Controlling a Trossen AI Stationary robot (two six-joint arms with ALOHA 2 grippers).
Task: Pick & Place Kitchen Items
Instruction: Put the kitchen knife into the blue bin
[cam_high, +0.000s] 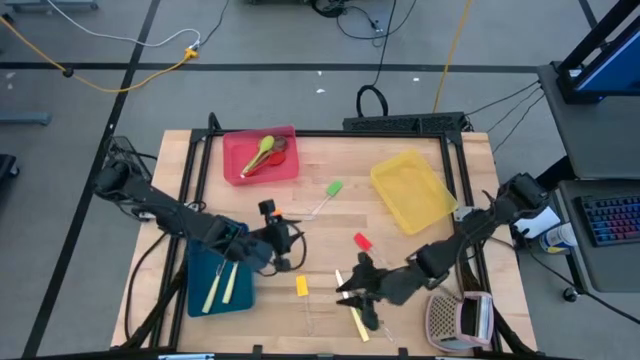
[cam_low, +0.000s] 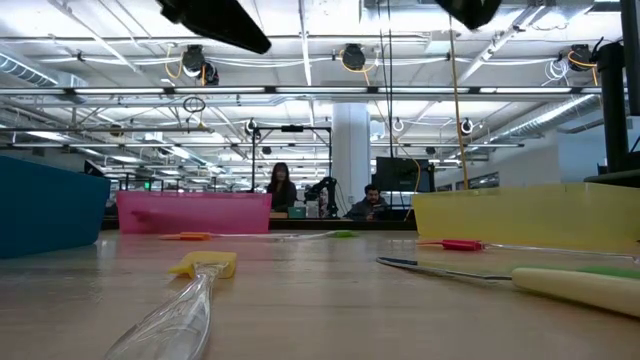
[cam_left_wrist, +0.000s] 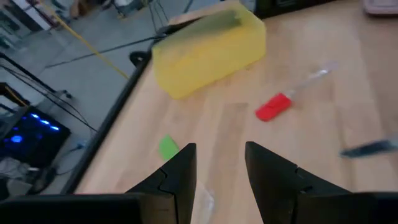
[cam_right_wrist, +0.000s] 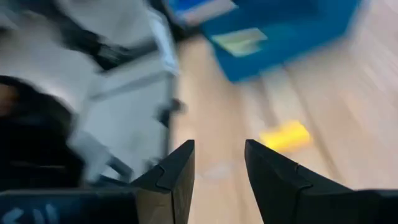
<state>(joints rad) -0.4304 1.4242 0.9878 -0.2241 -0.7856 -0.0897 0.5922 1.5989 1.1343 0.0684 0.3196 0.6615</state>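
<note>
My left gripper (cam_high: 292, 248) is open and empty over the table's middle, beside the blue tray (cam_high: 218, 282); its fingers (cam_left_wrist: 180, 177) point toward a red-headed spatula (cam_left_wrist: 272, 107) and the yellow tray (cam_left_wrist: 208, 46). My right gripper (cam_high: 347, 286) is open and empty (cam_right_wrist: 217, 168) above a cream-handled knife (cam_high: 356, 322), facing a yellow-headed spatula (cam_right_wrist: 285, 135) that lies flat on the table. A green-headed spatula (cam_high: 333, 188) and an orange-headed one (cam_low: 190, 236) lie farther back. Green and brown spoons (cam_high: 262, 153) lie in the red tray (cam_high: 290, 170). Two cream knives (cam_high: 222, 286) lie in the blue tray.
The pinkish-grey perforated box (cam_high: 458, 318) stands at the near right corner. The yellow tray (cam_high: 412, 190) is at the far right. The two arms are close together over the table's near middle. People sit in the room beyond the table (cam_low: 280, 190).
</note>
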